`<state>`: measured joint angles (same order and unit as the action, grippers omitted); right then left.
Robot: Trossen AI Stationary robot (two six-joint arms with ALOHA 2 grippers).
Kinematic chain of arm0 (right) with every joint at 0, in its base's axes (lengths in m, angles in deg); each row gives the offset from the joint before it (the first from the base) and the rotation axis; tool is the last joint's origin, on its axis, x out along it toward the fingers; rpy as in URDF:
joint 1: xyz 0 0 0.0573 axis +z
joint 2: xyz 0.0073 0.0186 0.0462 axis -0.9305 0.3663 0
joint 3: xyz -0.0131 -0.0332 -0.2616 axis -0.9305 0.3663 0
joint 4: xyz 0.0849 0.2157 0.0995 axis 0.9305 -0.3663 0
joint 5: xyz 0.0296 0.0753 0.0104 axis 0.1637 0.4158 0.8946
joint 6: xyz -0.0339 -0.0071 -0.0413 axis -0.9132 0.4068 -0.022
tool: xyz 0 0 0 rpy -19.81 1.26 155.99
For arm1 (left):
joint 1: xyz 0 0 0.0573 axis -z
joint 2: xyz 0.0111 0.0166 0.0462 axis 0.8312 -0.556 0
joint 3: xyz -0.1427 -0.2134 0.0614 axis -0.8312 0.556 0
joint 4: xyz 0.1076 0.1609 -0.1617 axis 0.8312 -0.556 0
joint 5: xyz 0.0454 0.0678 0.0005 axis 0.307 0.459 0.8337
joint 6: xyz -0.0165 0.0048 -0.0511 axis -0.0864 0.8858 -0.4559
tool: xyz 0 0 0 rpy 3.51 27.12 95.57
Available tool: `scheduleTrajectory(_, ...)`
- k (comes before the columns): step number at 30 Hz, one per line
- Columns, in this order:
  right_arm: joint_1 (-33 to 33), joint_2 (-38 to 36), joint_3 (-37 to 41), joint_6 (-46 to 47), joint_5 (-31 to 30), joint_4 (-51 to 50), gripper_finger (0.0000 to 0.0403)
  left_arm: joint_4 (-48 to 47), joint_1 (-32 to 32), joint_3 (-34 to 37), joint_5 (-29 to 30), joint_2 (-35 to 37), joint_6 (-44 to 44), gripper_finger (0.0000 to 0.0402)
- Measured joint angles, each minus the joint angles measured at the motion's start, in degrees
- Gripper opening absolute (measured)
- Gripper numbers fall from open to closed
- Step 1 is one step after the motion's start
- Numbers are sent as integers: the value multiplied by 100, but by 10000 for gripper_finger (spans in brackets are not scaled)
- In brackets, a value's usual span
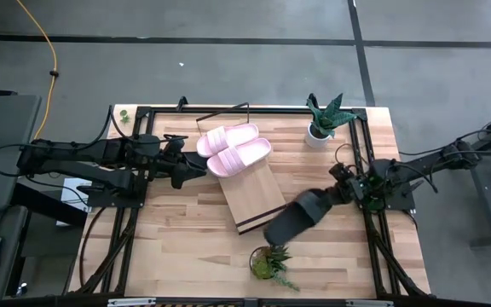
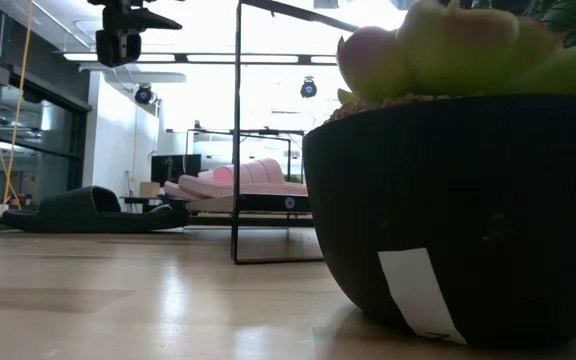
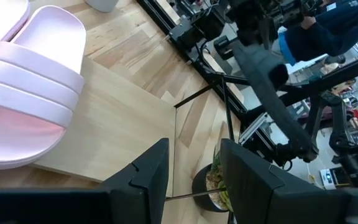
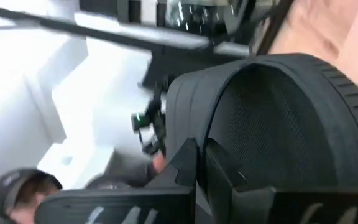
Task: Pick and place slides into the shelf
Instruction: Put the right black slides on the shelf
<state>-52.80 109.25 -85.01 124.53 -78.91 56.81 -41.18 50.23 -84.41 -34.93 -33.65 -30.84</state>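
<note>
On the butcher-block table (image 1: 186, 230), the right hand (image 1: 335, 194) clamps a black slide (image 1: 299, 217); the left hand (image 1: 201, 165) gapes empty.

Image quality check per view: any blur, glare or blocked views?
High view: even light, sharp. Low view: bright backlight from ceiling lights; the black plant pot looms close and blocks the right half. Right wrist view: smeared and blown-out white; the right claw is shut on the black slide, which fills the right half of the frame. Left wrist view: sharp on the pink slide, left claw open.
</note>
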Motion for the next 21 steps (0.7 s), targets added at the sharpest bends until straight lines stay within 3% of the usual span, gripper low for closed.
scheduleTrajectory(14,-3,169,-56,210,-1663,353,0,-7,0,0,-16,0,107,133)
scheduleTrajectory(21,-459,733,-852,-176,-1422,-459,0,-17,-1,0,-189,0,164,133)
